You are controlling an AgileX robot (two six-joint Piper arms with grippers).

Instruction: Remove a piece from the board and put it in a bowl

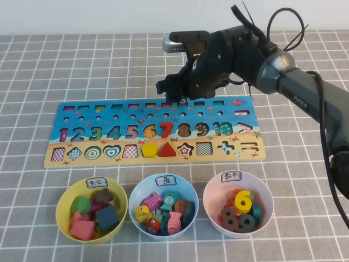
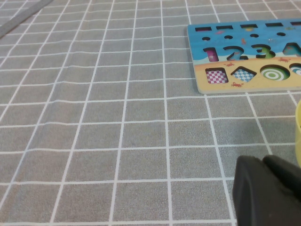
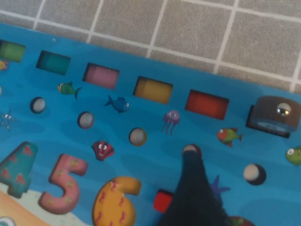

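Observation:
The board [image 1: 82, 112] lies across the middle of the table. The piece [image 1: 181, 101], a tiny dark block with a pale round mark, sits in a slot in the board's top row. In the right wrist view it [image 3: 272, 113] is seated next to the empty red slot. My right gripper [image 1: 177, 94] hovers open just over that top row, right by the piece. One dark finger [image 3: 190, 188] shows over the board [image 3: 70, 103]; the other is out of frame. The light blue bowl [image 1: 143, 184] stands in front of the board, full of pieces. My left gripper [image 2: 264, 162] is shut and empty over bare cloth.
A yellow bowl [image 1: 62, 204] with shape blocks stands left of the blue bowl, and a pale pink bowl [image 1: 210, 191] with number pieces stands right of it. The red 7 [image 1: 166, 131] sits in the board's number row. The right arm [image 1: 305, 93] crosses from the right.

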